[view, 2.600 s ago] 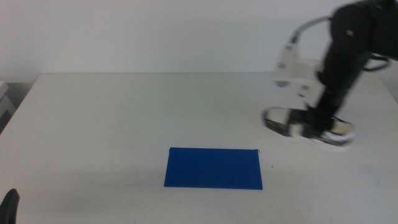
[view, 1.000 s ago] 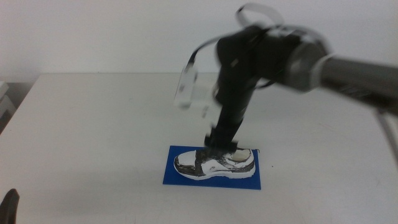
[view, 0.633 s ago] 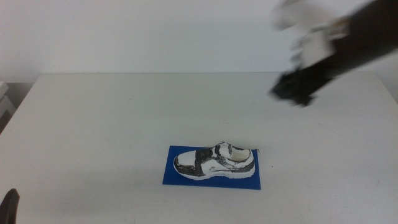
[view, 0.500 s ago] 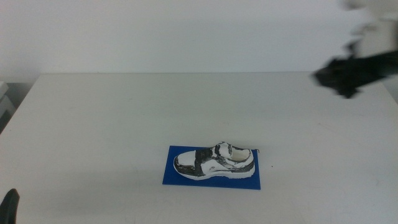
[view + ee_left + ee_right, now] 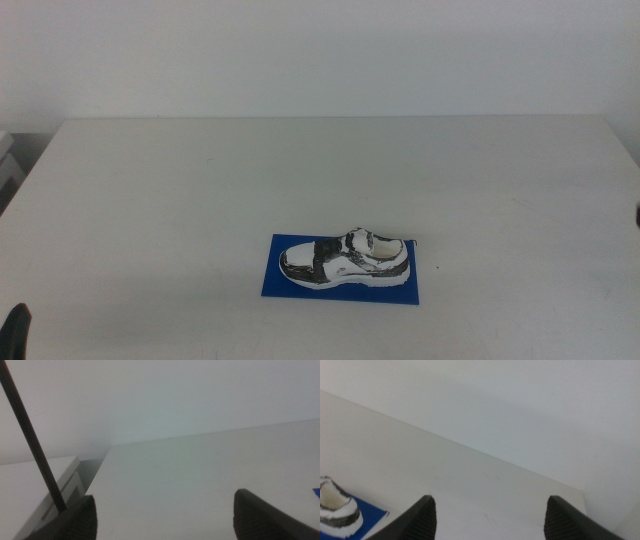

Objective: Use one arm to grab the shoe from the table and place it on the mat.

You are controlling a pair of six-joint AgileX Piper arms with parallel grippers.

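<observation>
The shoe (image 5: 345,259) was found lying flat on the mat (image 5: 342,270), long axis running 9 to 3 o'clock, toe toward 9, at the bench (image 5: 200,190) front centre, well apart from both empty, wide-spread claws, right claw (image 5: 487,515) and left claw (image 5: 165,515).

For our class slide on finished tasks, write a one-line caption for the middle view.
Sneaker lying on its sole on the blue mat, on a white table, no arm touching it.
</observation>
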